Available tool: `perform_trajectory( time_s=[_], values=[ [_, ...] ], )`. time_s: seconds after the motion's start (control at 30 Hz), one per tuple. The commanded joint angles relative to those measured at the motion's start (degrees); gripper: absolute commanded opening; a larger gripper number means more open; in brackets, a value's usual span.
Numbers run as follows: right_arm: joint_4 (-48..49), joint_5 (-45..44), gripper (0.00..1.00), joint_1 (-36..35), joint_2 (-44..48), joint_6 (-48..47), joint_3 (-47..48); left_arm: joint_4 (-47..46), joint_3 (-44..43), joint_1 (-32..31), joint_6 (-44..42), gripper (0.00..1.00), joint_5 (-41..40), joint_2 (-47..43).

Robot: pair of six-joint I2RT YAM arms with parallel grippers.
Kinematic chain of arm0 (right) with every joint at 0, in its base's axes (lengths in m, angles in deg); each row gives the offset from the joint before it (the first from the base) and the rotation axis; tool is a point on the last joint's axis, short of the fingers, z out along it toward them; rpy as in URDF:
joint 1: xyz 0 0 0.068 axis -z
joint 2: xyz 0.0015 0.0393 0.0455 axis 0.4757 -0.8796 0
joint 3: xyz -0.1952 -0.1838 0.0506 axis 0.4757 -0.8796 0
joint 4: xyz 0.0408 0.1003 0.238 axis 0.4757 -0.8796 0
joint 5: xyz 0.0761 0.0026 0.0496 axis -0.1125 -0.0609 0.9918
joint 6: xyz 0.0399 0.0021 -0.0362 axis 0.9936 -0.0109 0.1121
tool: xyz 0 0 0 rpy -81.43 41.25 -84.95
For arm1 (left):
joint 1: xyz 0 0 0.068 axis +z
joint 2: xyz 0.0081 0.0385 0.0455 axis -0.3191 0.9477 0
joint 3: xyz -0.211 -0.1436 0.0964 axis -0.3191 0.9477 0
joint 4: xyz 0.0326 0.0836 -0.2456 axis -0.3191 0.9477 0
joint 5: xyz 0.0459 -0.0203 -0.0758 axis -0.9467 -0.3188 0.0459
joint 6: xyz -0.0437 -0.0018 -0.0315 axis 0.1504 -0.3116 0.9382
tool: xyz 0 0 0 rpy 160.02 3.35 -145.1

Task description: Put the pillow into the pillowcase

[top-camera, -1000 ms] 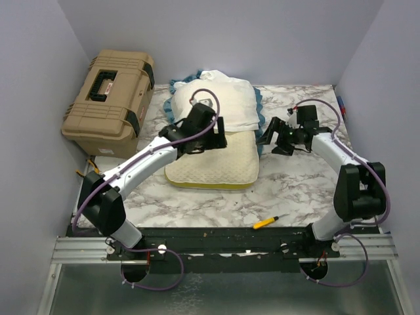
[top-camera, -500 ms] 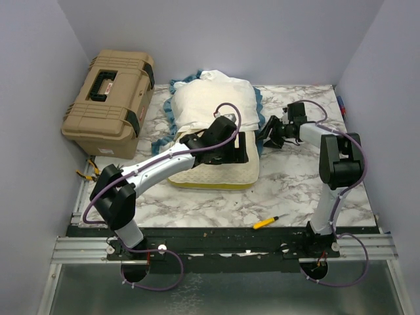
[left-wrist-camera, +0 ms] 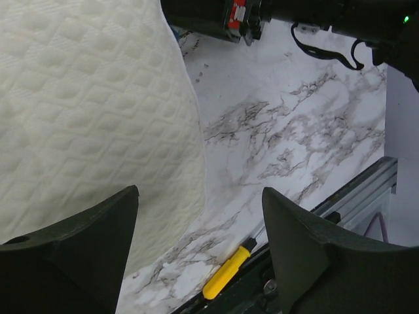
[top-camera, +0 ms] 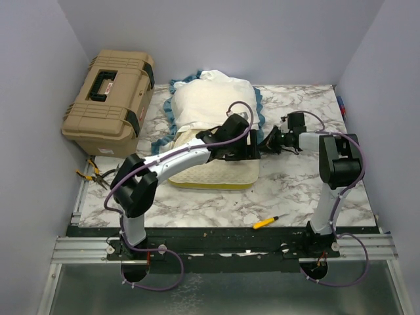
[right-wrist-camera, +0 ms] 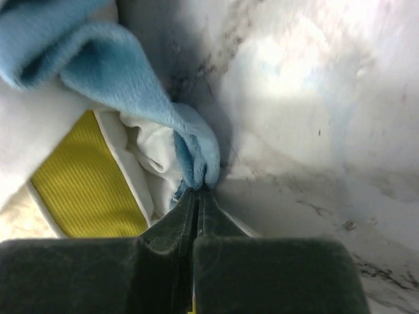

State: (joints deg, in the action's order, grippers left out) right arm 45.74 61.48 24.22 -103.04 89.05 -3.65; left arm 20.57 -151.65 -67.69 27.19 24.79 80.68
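Note:
The cream quilted pillow [top-camera: 216,172] lies mid-table, its far half under the pillowcase [top-camera: 210,102], which shows plain white with blue ruffled trim. My left gripper [top-camera: 241,149] hovers over the pillow's right edge; in the left wrist view it [left-wrist-camera: 200,196] is open with nothing between its fingers, the pillow [left-wrist-camera: 85,111] to its left. My right gripper [top-camera: 268,140] sits at the pillowcase's right edge. The right wrist view shows it [right-wrist-camera: 196,191] shut on the pillowcase's blue trim [right-wrist-camera: 118,59], beside the pillow's mustard band [right-wrist-camera: 85,183].
A tan toolbox [top-camera: 110,98] stands at the back left. A yellow screwdriver [top-camera: 266,222] lies near the front edge, also visible as the yellow screwdriver [left-wrist-camera: 226,278] in the left wrist view. Pliers [top-camera: 92,174] lie at the left edge. Walls close in on three sides.
My left arm swung right across the pillow to its right edge. My right gripper moved left to the pillowcase's edge and shut on the blue trim.

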Motion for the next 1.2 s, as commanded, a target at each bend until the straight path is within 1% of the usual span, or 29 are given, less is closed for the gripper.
perform_trajectory(
  time_s=[0.0, 0.07, 0.17, 0.23, 0.27, 0.3, 0.33, 0.37, 0.47, 0.5, 0.6, 0.73, 0.87, 0.93, 0.97, 1.0, 1.03, 1.07, 1.1, 1.17],
  values=[
    [0.3, 5.1, 0.0, 0.1, 2.7, 0.1, -5.0, 2.1, -5.1, -1.1, 2.4, 0.76, -0.7, 6.5],
    [-0.7, 6.3, 0.0, 0.1, 6.4, -0.2, -6.7, 6.5, -7.1, -1.5, 2.1, 0.77, -6.3, 8.5],
    [-1.0, 9.1, 0.0, 0.1, 11.2, 0.6, -9.9, 10.5, -8.3, -1.8, 0.2, 0.79, -15.4, 10.9],
    [-1.1, 11.1, 0.0, 0.1, 13.9, 1.4, -12.1, 12.1, -8.6, -1.9, -1.6, 0.79, -18.7, 13.1],
    [-1.3, 11.9, 0.0, 0.1, 15.1, 1.5, -13.1, 12.7, -9.3, -1.8, -2.9, 0.78, -19.5, 14.7],
    [-1.7, 12.5, 0.0, 0.1, 16.3, 1.5, -13.9, 13.6, -10.1, -1.8, -4.3, 0.71, -20.2, 16.5],
    [-2.3, 12.9, 0.0, 0.1, 17.3, 1.3, -14.5, 14.6, -11.2, -1.8, -5.5, 0.59, -21.2, 18.2],
    [-3.0, 13.5, 0.0, 0.1, 18.1, 1.1, -14.9, 15.8, -12.4, -1.7, -6.7, 0.47, -22.3, 19.9],
    [-5.5, 14.9, 0.0, 0.1, 20.3, -0.4, -15.8, 18.1, -16.4, -0.6, -9.0, 0.03, -23.6, 22.9],
    [-6.6, 15.4, 0.0, 0.0, 20.9, -1.1, -15.8, 18.3, -17.8, -0.1, -9.6, 0.0, -23.5, 22.9],
    [-12.0, 16.2, 0.0, -0.5, 22.9, -4.1, -15.3, 18.3, -22.1, 1.2, -10.9, 0.0, -24.5, 21.3],
    [-17.6, 14.0, 0.0, -1.3, 26.6, -7.3, -15.7, 18.6, -27.4, 4.3, -13.1, 0.0, -25.7, 20.5],
    [-19.8, 11.6, 0.0, -1.3, 29.0, -8.3, -15.6, 19.1, -27.1, 8.9, -13.2, 0.0, -23.2, 19.4],
    [-20.1, 8.0, 0.01, -1.2, 29.3, -8.1, -15.1, 19.0, -26.2, 10.2, -13.3, 0.0, -21.2, 18.3],
    [-19.7, 6.3, 0.05, -1.1, 29.0, -7.8, -14.8, 19.0, -25.8, 10.4, -13.7, 0.0, -20.1, 17.8],
    [-18.9, 5.5, 0.22, -1.0, 28.3, -7.6, -14.3, 19.0, -25.3, 10.5, -14.0, 0.0, -19.4, 17.1],
    [-17.8, 4.7, 0.36, -1.0, 27.2, -7.2, -13.7, 19.0, -24.6, 10.4, -14.2, 0.0, -18.4, 16.5],
    [-16.3, 4.2, 0.47, -1.0, 25.9, -6.3, -12.9, 18.9, -23.9, 10.4, -14.2, 0.0, -17.8, 15.9],
    [-14.5, 4.3, 0.55, -1.0, 24.2, -5.3, -12.0, 19.0, -22.9, 10.4, -14.1, 0.0, -17.3, 15.3],
    [-10.8, 5.2, 0.65, -1.0, 20.3, -3.5, -9.7, 18.9, -20.9, 10.4, -13.7, 0.0, -17.0, 13.7]
  ],
)
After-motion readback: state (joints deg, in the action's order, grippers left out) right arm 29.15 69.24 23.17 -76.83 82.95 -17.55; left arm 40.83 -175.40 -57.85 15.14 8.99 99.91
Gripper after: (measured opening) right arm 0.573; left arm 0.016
